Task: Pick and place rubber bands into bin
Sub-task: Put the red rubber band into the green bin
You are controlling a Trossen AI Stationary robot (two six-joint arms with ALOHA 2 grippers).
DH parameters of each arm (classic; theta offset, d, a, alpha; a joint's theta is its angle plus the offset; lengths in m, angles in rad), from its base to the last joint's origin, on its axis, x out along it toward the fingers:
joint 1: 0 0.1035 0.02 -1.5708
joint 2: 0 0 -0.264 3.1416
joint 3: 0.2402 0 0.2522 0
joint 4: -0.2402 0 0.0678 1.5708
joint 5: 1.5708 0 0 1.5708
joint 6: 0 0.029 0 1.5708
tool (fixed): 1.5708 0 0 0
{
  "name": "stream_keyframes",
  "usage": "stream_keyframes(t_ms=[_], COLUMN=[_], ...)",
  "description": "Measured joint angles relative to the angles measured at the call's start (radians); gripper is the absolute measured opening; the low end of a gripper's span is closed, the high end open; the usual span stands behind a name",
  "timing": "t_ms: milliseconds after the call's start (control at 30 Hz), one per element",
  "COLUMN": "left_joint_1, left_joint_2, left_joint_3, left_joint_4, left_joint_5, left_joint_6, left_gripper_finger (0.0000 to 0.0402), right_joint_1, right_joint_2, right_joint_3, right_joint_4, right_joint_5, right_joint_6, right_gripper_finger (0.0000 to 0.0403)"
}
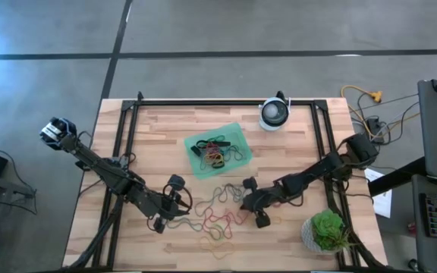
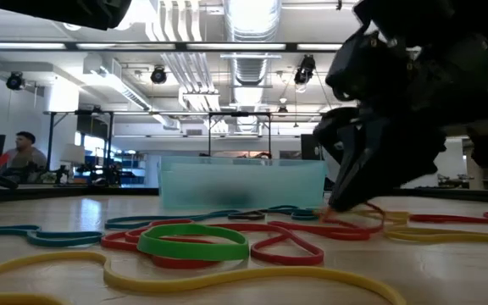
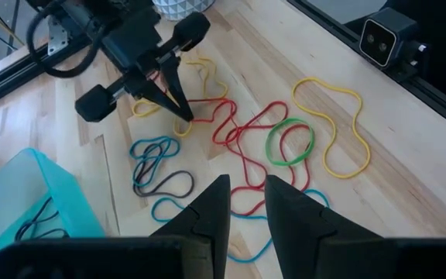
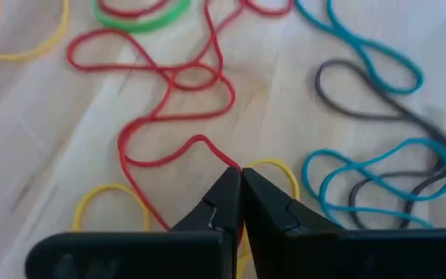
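Pinching red band (image 4: 178, 118), contact hidden: right pincer (image 4: 241, 180)

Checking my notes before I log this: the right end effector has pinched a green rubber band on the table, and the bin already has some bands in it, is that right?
Not quite: the right end effector has pinched a red rubber band, not a green one, as the right wrist view shows. The rest holds: the bin already has some bands in it.

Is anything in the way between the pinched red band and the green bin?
Nothing solid. The right gripper pinches the red band on the table; only other loose bands lie flat between it and the bin.
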Motion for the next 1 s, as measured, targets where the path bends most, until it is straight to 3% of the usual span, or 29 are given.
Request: stream_keyframes(t_ms=[533,700,833,1000], left_joint_1=[0.000,0.000,0.001,0.000], left_joint_2=[0.000,0.000,0.000,0.000], left_joint_3=[0.000,0.000,0.000,-0.001], left_joint_4=[0.000,0.000,0.001,0.000], left_joint_5=[0.000,0.000,0.000,0.000], left_joint_6=[0.000,0.000,0.000,0.000], left_gripper_finger=[0.0067,0.0067,0.0067,0.0067], right_joint_1=[0.006,0.006,0.006,0.006], right_joint_2=[-0.220,-0.212,-0.185,-0.158], right_joint_3=[0.000,-0.001,-0.002,-0.002], right_joint_4=[-0.031,-0.146,-0.268,-0.280], right_joint_5=[-0.005,0.016,0.111,0.137], right_joint_6=[-0.050,0.015,0.104,0.129], right_gripper_finger=[0.0009,0.0009,0.0009,0.0009])
